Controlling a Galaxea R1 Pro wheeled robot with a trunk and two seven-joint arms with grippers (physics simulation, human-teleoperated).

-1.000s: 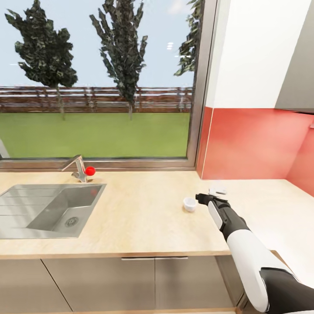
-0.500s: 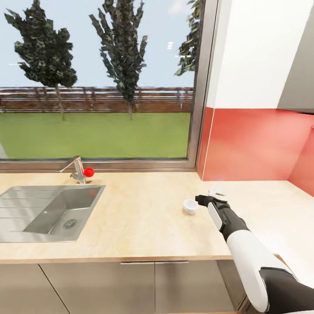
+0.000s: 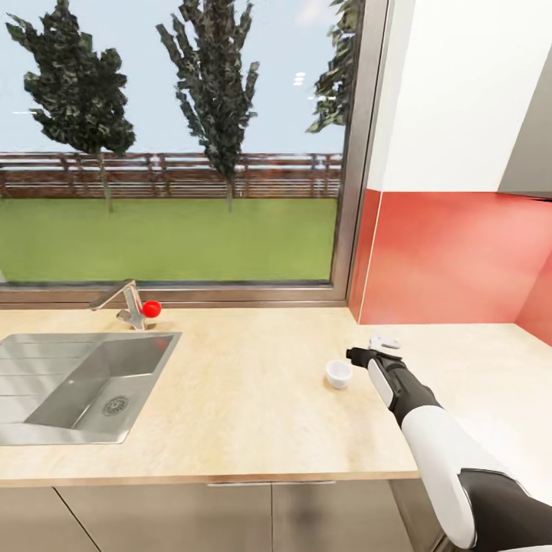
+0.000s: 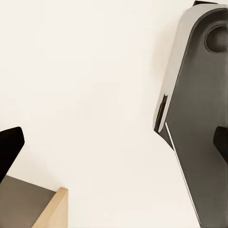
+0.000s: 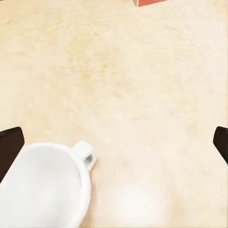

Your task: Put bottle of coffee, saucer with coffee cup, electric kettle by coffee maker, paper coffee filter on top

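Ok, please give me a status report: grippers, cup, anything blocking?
Right gripper open, empty, beside the coffee cup. Cup upright on the kitchen countertop, not on a saucer. Left gripper open. No obstacle seen between gripper and cup.

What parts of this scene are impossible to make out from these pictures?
- Cup: cut off by the right wrist picture's edge.
- White thing beyond the right gripper, head view: partly hidden by the gripper, too small to identify.
- Right gripper: head view too small to tell if it is open.
- Sink: cut off at the head view's left edge.

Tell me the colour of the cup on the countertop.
White; the coffee cup shows best in the right wrist view.
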